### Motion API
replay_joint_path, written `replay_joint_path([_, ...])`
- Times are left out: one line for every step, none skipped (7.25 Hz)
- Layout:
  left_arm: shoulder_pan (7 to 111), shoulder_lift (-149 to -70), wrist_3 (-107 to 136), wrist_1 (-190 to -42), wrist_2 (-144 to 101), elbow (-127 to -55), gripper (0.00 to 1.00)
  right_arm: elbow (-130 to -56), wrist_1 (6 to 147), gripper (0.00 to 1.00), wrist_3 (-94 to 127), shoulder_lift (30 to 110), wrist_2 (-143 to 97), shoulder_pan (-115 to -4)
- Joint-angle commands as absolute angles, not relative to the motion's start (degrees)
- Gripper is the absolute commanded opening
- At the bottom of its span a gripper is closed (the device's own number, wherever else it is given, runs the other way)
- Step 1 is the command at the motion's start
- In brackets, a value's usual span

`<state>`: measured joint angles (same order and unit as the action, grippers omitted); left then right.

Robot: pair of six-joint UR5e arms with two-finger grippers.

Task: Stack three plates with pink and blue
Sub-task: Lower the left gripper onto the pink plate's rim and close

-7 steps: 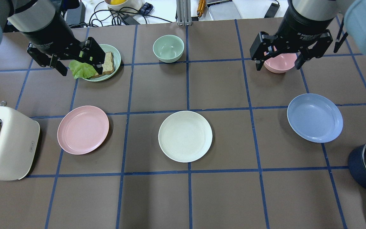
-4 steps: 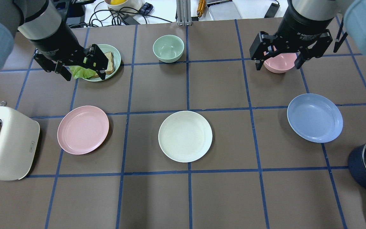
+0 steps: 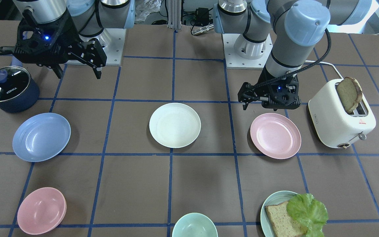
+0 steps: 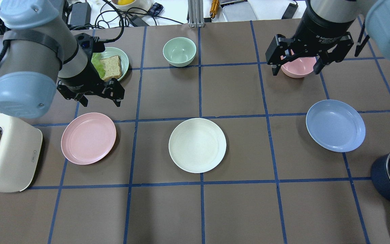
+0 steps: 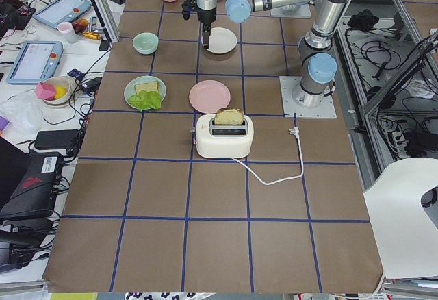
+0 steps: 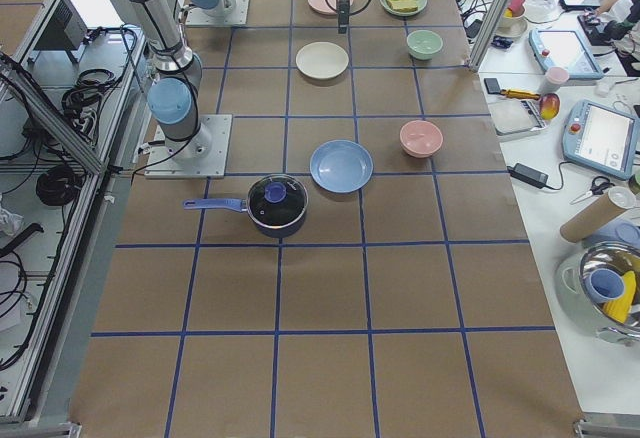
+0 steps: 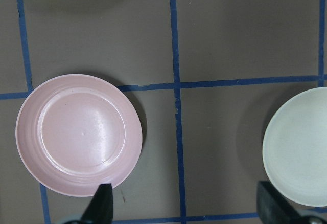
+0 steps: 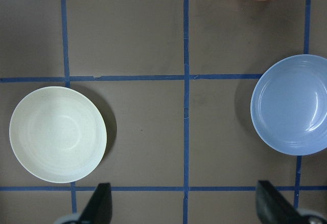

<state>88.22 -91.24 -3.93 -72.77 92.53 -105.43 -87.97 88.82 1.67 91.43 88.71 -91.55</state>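
**Q:** Near row, overhead view: pink plate on the robot's left, cream-white plate in the middle, light blue plate on the right. All lie flat on the table, well apart, none stacked. How will such a plate handle?

**A:** Judged by its look, it is matte plastic, so light, stiff and unlikely to break. It may slide on the brown cover if nudged. The wall is shallow and the base sits flat, so the raised rim is the only hold. One finger goes over the lip and one under its outer edge.

**Q:** And the grippers, farther out?

**A:** Left gripper: jaws wide apart, holding nothing, hanging above the table near the pink plate. Right gripper: likewise spread and empty, raised high. Far row: teal plate with bread and lettuce, green bowl, pink bowl.

**Q:** What does one view add to another?

**A:** The overhead view sets the left gripper beyond the pink plate's far rim, while the front-facing view sets it on the robot's side of that plate. This disagreement suggests height rather than contact. The left wrist view is clearer: one fingertip shows at the pink plate's rim and the other near the cream-white plate. The right wrist view looks down on the cream-white and light blue plates, which the overhead view shows too. The front and left side views both show the cord of the toaster standing just beside the pink plate
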Motion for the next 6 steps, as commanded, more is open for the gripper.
replay_joint_path([88.1,-92.4,-3.4,-66.6,93.9,-110.9,1.0,-88.0,88.8,1.0,1.7,91.5,88.7,-91.6])
replay_joint_path([88.1,-93.2,-3.5,-61.9,93.8,-113.4,1.0,-88.0,88.9,1.0,1.7,91.4,88.7,-91.6])
replay_joint_path([87.8,-93.9,-3.5,-57.3,93.7,-116.6,1.0,-88.0,88.9,1.0,1.7,91.4,88.7,-91.6])
replay_joint_path([87.5,-95.2,-3.6,-52.1,93.7,-119.3,0.96,-88.0,88.9,1.0,1.7,91.4,88.7,-91.6])
replay_joint_path([87.5,-96.6,-3.5,-50.1,93.8,-119.9,0.91,-88.0,88.9,1.0,1.7,91.3,88.7,-91.6])
replay_joint_path([87.4,-98.1,-3.5,-49.5,93.8,-119.8,0.82,-88.0,88.9,1.0,1.6,91.3,88.7,-91.5])
